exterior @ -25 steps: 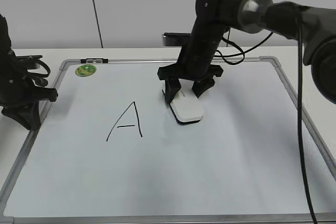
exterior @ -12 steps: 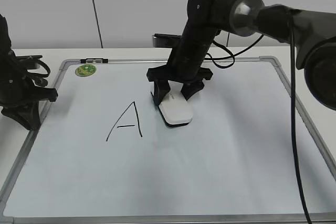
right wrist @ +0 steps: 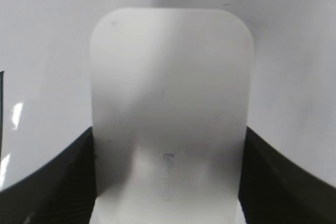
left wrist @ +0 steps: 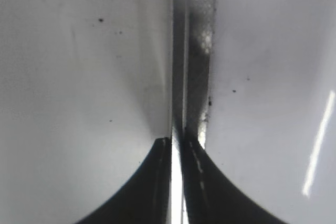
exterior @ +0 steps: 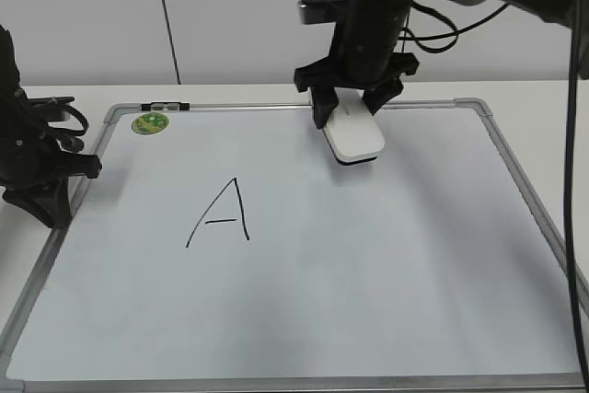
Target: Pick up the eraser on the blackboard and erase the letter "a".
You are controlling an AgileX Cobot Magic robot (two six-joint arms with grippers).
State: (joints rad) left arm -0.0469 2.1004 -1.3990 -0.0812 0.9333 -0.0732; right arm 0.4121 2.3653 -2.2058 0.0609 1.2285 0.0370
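Gripping the eraser (exterior: pixel 356 135) with faint unreadable grey lettering, the right pincer (exterior: pixel 350 103) hovers beyond capital "A" (exterior: pixel 223 214).

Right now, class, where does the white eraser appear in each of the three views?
Exterior view: eraser upper centre-right, held by the right end effector over the blackboard.
Left wrist view: not in it.
Right wrist view: eraser fills the centre.
Shared landmark: the blackboard's white surface.

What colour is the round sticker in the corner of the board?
Green, with some yellowish marks on it. The sticker shows best in the exterior view, near the blackboard's far left corner.
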